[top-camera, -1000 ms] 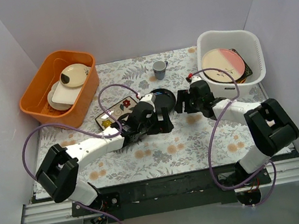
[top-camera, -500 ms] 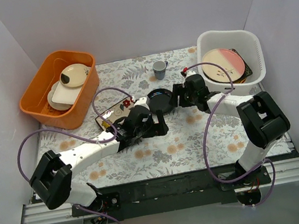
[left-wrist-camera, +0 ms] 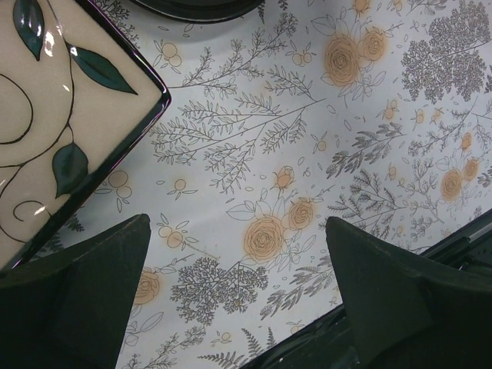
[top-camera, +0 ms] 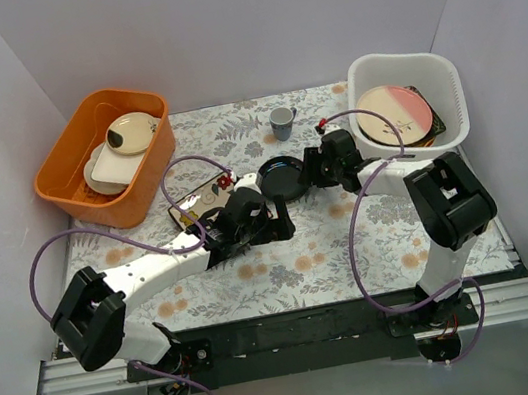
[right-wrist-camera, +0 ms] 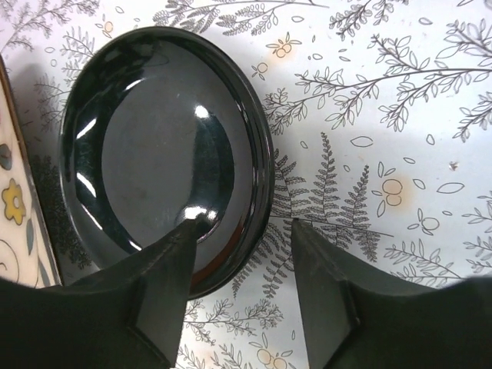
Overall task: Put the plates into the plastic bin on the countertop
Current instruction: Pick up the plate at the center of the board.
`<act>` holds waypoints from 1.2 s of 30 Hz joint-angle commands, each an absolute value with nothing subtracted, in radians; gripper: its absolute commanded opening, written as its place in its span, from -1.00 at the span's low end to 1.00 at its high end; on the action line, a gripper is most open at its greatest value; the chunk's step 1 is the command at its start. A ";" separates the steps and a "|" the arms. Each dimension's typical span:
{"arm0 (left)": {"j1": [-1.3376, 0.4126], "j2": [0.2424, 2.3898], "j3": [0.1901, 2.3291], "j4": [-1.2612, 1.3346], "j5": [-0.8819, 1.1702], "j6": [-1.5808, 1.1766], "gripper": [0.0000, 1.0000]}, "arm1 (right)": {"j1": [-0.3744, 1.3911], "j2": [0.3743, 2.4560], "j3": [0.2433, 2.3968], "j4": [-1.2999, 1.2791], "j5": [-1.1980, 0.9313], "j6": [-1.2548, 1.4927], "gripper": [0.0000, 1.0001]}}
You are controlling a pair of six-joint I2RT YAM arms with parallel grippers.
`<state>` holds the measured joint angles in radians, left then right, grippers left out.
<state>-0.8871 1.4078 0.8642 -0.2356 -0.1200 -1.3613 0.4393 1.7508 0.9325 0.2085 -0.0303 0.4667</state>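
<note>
1. Fern-printed cloth covers the countertop [top-camera: 285,265], boxed in by pale walls.
2. At the upper right of the top view sits the plastic bin [top-camera: 401,56], with a pink-and-cream plate [top-camera: 394,113] already leaning inside.
3. Left of centre lies the cream square plate [top-camera: 199,200], flat, its long side running left to right and rising a little toward the right.
4. At mid-frame the small black plate [right-wrist-camera: 161,154] lies flat, hollow side up, just beside the cream one; being round, it has no long axis.
5. Straddling its rim, the right gripper [right-wrist-camera: 247,224] stands at a middling width, one finger over the hollow, one outside, not yet clamped.
6. Over bare cloth by the cream plate's corner, the left gripper [left-wrist-camera: 236,231] hangs wide and holds nothing.
7. Risk, as I judge it: a shallow pinch on that glossy rim could let the plate pivot or slip on lifting, or clip the bin's wall on the way in.
</note>
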 commanded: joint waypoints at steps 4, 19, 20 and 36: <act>-0.890 1.393 0.879 -0.238 -0.144 -1.345 0.97 | 0.443 1.795 0.985 0.232 -0.031 0.477 0.00; -0.890 1.436 0.890 -0.192 -0.097 -1.313 0.96 | 0.433 1.776 0.954 0.287 -0.092 0.494 -0.97; -0.891 1.434 0.890 -0.190 -0.097 -1.313 0.96 | 0.431 1.775 0.948 0.308 -0.107 0.497 -0.97; -0.891 1.431 0.876 -0.161 -0.095 -1.304 0.96 | 0.420 1.600 0.902 0.259 -0.081 0.491 -0.97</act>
